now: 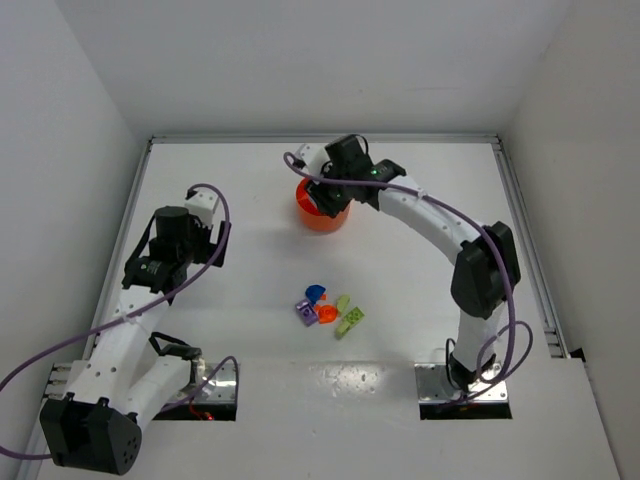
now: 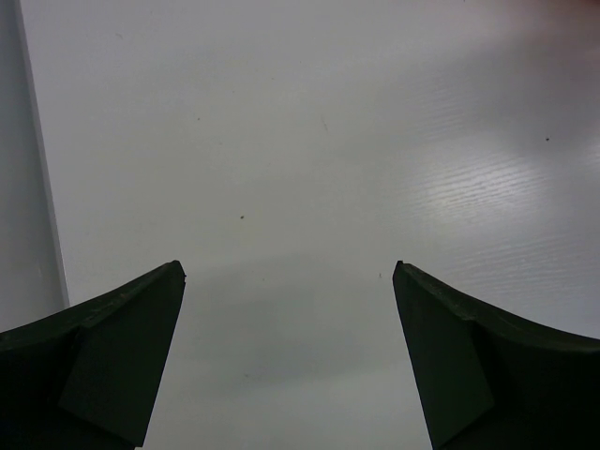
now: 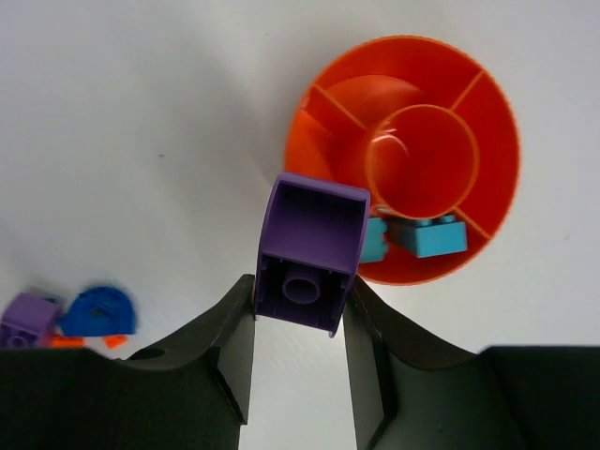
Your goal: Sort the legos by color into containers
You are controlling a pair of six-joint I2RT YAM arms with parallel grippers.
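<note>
My right gripper (image 3: 300,298) is shut on a purple lego (image 3: 311,248), held above the table beside the round orange tray (image 3: 487,141). The tray's central cup is ringed by wedge sections, and one wedge holds teal legos (image 3: 429,235). In the top view the right gripper (image 1: 328,195) hovers over the tray (image 1: 322,217) at the back middle. Loose legos lie mid-table: blue (image 1: 315,293), purple (image 1: 303,310), orange (image 1: 326,314) and pale yellow-green (image 1: 349,320). The right wrist view also shows a blue piece (image 3: 98,311) and a purple one (image 3: 28,319). My left gripper (image 2: 289,281) is open and empty over bare table.
White walls enclose the white table on three sides. A raised rail (image 1: 525,230) runs along the right edge. The left arm (image 1: 165,260) sits at the left side, away from the pile and the tray.
</note>
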